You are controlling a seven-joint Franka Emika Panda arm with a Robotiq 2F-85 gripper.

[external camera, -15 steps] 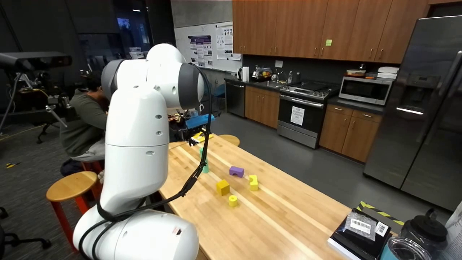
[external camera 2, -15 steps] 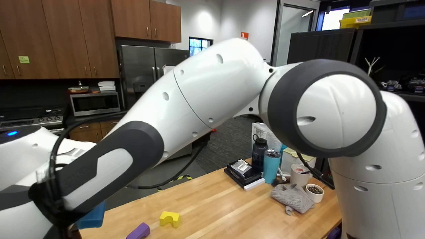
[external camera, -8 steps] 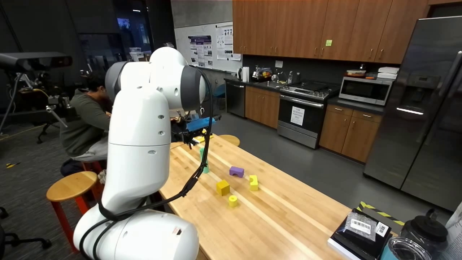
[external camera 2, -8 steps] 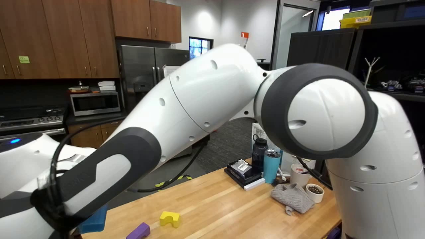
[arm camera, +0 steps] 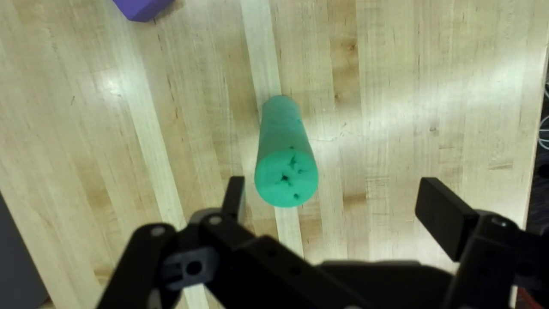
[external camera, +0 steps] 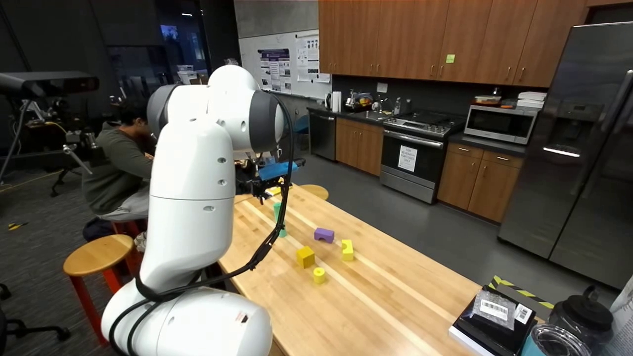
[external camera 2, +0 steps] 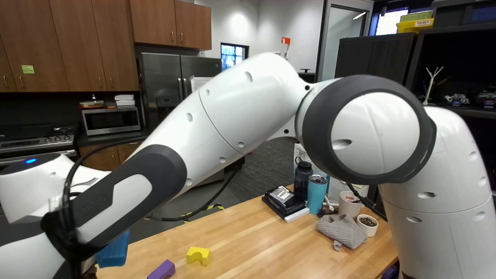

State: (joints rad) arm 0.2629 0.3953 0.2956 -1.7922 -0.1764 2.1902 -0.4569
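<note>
Spread wide and gripping nothing, the hand (arm camera: 332, 193) hovers near a green cylinder (arm camera: 286, 178) upright on the worktop (external camera: 376, 316), presumably kept steady by a flat base; from where I stand, a purple block (external camera: 324, 235) rests nearer, to the cylinder's right.

In the wrist view, the purple block (arm camera: 143, 7) is cut by the top edge. In an exterior view, the cable (external camera: 258, 253) hides a part of the green cylinder (external camera: 277, 209), and the green note (external camera: 450, 58) is too small to read.
</note>
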